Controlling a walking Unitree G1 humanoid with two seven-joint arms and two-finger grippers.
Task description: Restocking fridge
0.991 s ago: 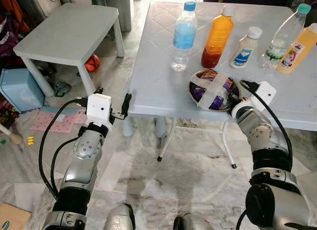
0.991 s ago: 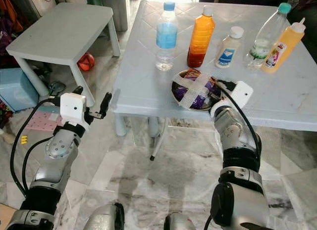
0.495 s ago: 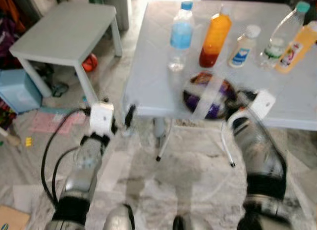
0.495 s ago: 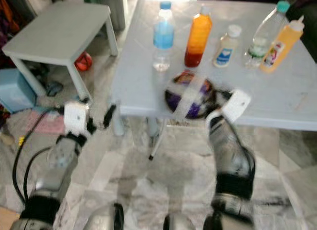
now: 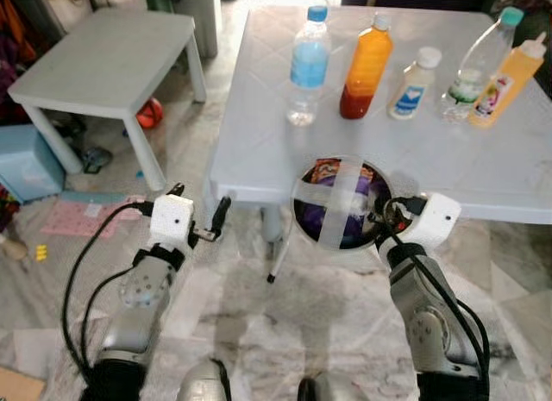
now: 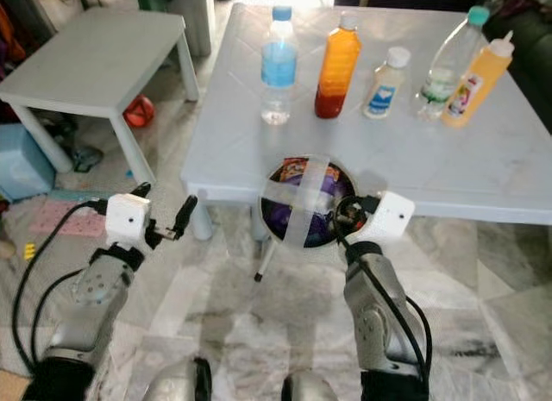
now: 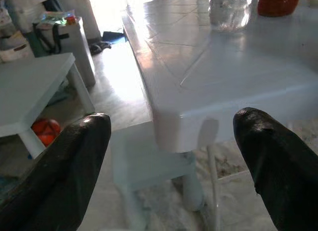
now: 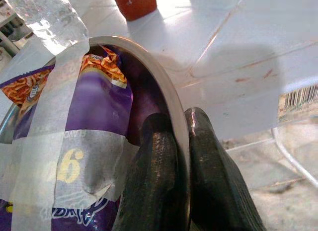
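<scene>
A round metal bowl holds a purple snack packet under a cross of white tape. It hangs just off the front edge of the white table, tilted toward me. My right gripper is shut on the bowl's rim, one finger inside and the other outside. My left gripper is open with nothing in it, floating low beside the table's front left corner. Further back on the table stand a water bottle, an orange juice bottle and a small white bottle.
A clear bottle with a green cap and a yellow squeeze bottle stand at the table's back right. A low white side table is to the left, with a red ball under it and a blue box beside it. Marble floor lies below.
The bowl has come off the tabletop and now hangs past the front edge in my right gripper. The view shifted only slightly, and the table sits about as far from me as before.
</scene>
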